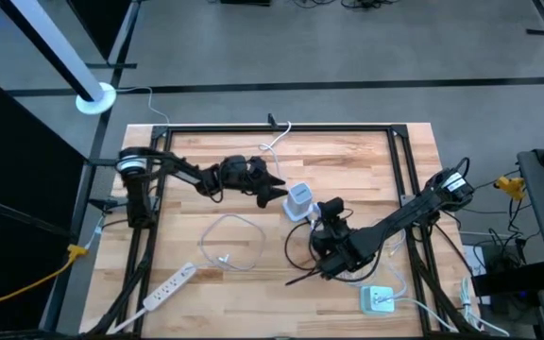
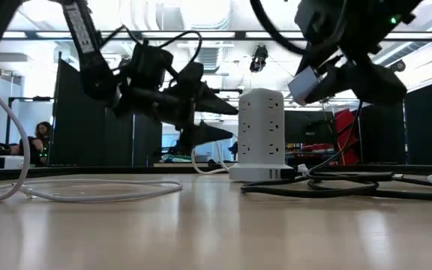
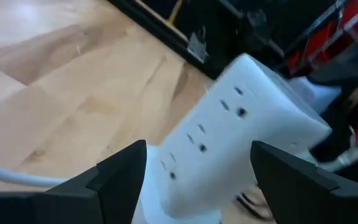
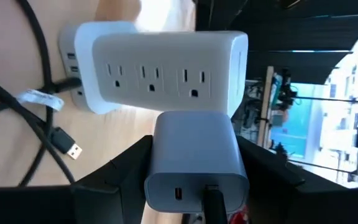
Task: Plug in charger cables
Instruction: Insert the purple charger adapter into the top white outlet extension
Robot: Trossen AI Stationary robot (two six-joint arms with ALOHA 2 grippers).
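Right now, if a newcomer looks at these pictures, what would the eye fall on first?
First, the white tower power strip standing upright near the middle of the table. The right gripper holds a white charger block just beside the tower's sockets, and the left gripper waits open on the tower's other side. A black cable lies looped by the tower's base.

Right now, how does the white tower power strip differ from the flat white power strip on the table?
The tower power strip stands upright at mid-table, between both grippers; the flat power strip lies flat near the front-left edge, away from both arms. The tower has outlets on several faces; the flat one has a single row. Both are white.
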